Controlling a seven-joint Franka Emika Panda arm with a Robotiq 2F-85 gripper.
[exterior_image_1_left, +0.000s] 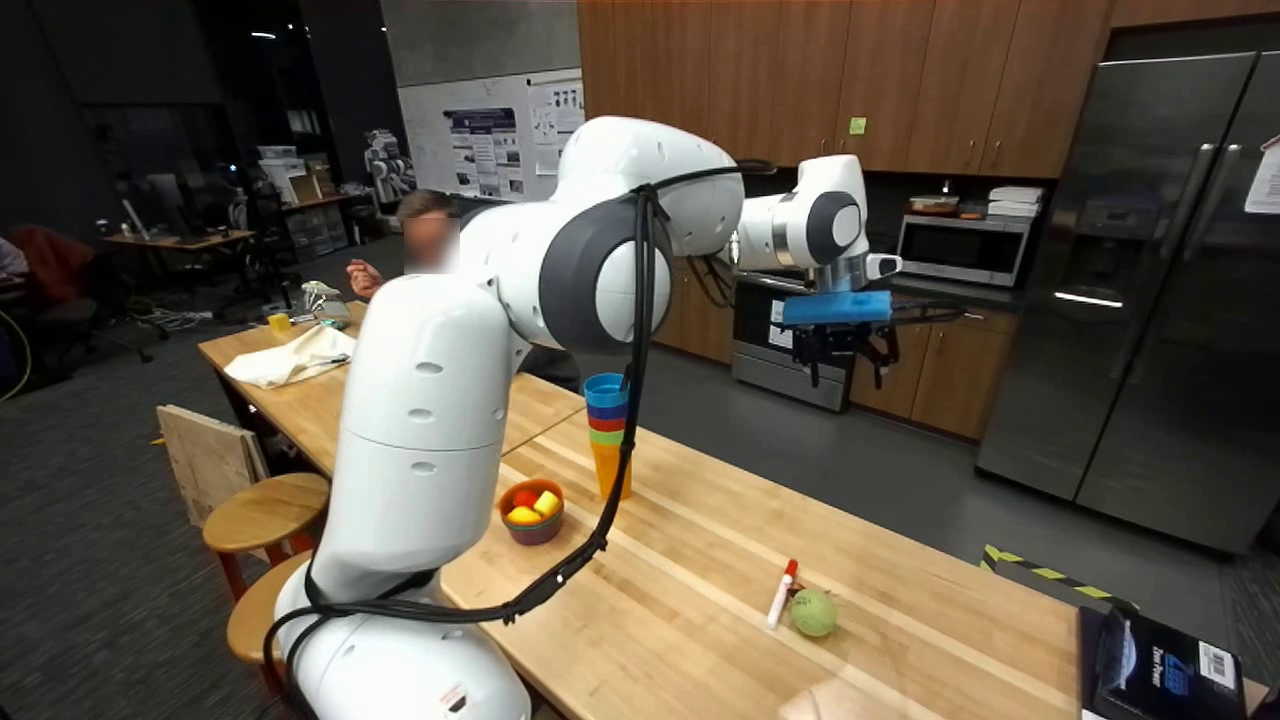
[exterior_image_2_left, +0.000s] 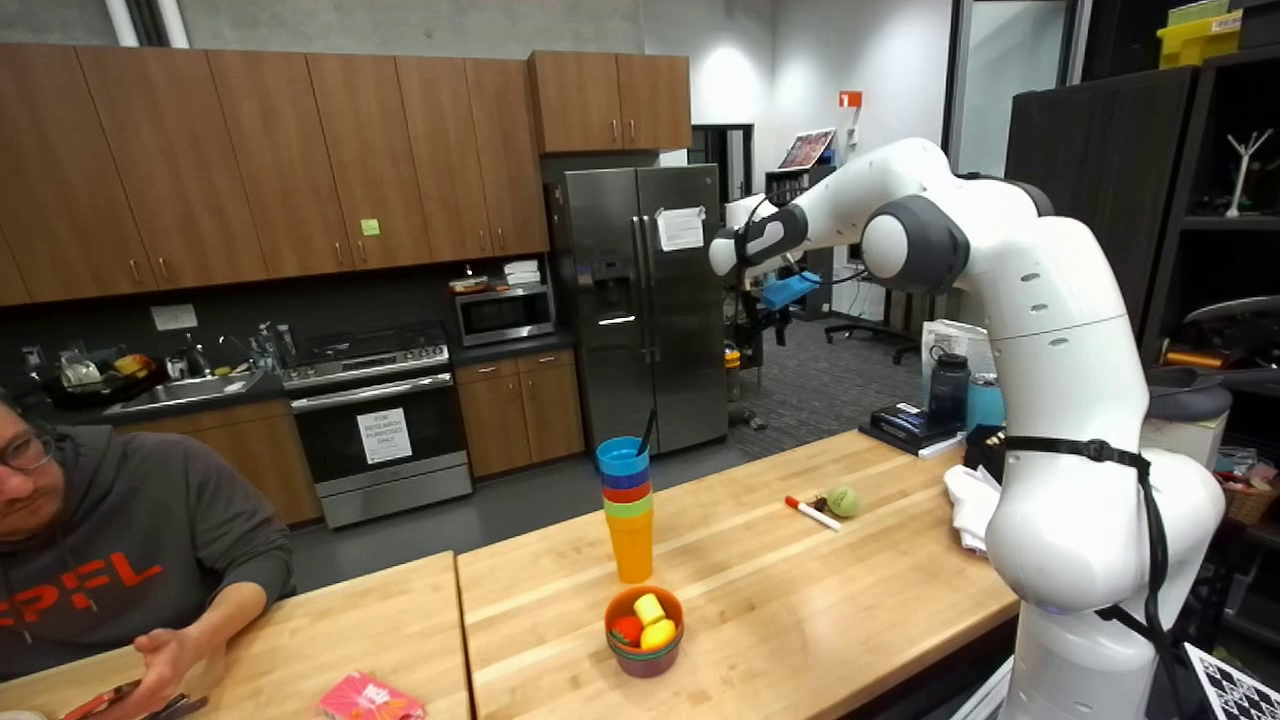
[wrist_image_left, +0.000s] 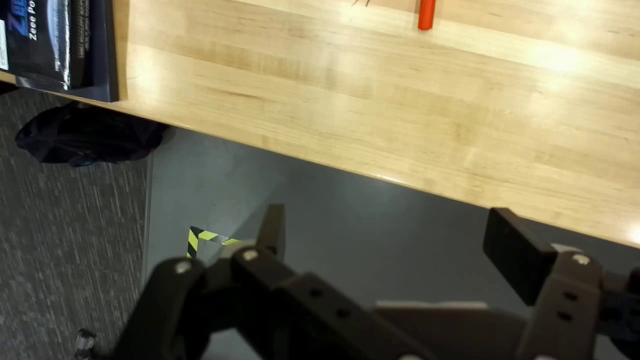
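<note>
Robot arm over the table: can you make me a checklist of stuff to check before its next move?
1. End effector open, holding nothing: ok.
2. Table between its fingers in the wrist view: not ok, gray floor shows there.
3. Marker and green ball lying on the table: ok.
4. Stacked cups standing upright: ok.
5. Cable safe from snagging: cannot tell, it hangs loose.
6. Person away from the end effector: ok, at the adjoining table.
</note>
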